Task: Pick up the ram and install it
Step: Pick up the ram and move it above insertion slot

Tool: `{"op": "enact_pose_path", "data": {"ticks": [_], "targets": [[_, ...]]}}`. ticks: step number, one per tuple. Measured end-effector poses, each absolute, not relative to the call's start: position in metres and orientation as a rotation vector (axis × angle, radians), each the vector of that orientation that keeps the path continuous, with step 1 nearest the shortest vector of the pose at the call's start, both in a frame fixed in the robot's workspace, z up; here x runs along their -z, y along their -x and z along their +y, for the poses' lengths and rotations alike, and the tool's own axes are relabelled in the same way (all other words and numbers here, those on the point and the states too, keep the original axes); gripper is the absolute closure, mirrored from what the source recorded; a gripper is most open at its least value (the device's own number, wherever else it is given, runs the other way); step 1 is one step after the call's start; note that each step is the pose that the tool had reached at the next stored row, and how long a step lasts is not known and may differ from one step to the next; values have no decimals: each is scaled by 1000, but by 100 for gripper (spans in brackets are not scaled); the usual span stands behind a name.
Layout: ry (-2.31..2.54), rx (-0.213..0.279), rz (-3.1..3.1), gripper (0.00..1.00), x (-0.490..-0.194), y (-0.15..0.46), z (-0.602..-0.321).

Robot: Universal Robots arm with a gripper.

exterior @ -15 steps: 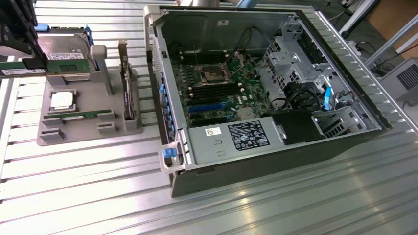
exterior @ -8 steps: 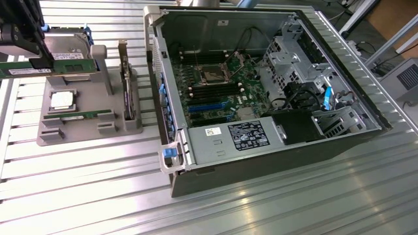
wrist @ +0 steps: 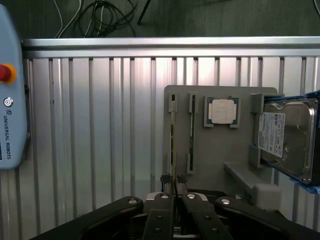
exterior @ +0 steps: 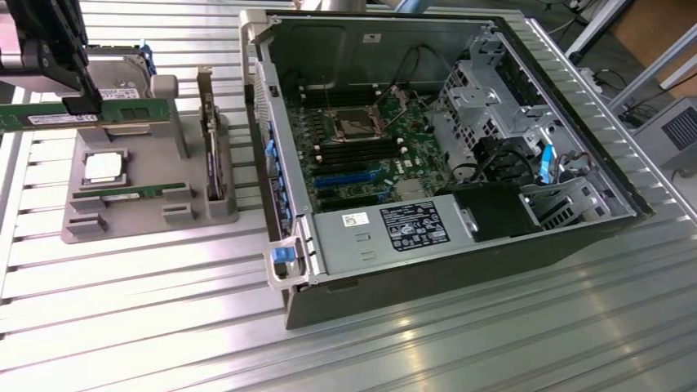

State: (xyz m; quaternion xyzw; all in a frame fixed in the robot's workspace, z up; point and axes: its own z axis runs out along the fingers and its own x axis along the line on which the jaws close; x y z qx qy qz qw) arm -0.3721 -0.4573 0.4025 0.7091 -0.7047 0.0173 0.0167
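Tool [exterior: 78, 104] is clamped shut on the ram [exterior: 122, 114], up at the exterior view's left, high above the grey tray [exterior: 142, 224]. The ram hangs level in the air, clear of the tray. It's a long, thin green stick w/ a pale label on its face, held by its top edge. From the wrist cam the ram [wrist: 172, 150] is edge-on, a thin line running out from between the tool's fingers [wrist: 162, 200]. In the tray below are a 2nd stick [exterior: 120, 194] lying in its slot, a CPU [exterior: 104, 166], a card [exterior: 207, 143] on edge and a drive [exterior: 114, 75] at the back. An open PC case [exterior: 326, 49] w/ motherboard [exterior: 370, 147] sits on the ribbed worktop [exterior: 163, 327] at the exterior view's right, well apart from the ram.
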Motion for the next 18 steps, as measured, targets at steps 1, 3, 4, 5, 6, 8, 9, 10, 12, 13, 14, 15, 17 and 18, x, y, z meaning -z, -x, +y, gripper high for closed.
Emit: {"op": "enact_pose_path", "data": {"ticks": [1,3,4,5,6,8,9,10,12,13,14,15,17,18], "targets": [[-2204,-54,-2191,88,-403,372,-457],[-2204,-54,-2190,88,-403,371,-457],[-2204,-54,-2190,88,-403,370,-457],[-2204,-54,-2190,88,-403,369,-457],[-2204,-54,-2190,88,-403,368,-457],[-2204,-54,-2190,88,-403,367,-457],[-2204,-54,-2190,88,-403,365,-457],[-2204,-54,-2191,88,-403,364,-457],[-2204,-54,-2191,88,-403,362,-457],[-2204,-54,-2191,88,-402,361,-457],[-2204,-54,-2190,88,-403,361,-457],[-2204,-54,-2190,88,-403,360,-457],[-2204,-54,-2190,88,-403,359,-457],[-2204,-54,-2190,88,-403,358,-457]]}}
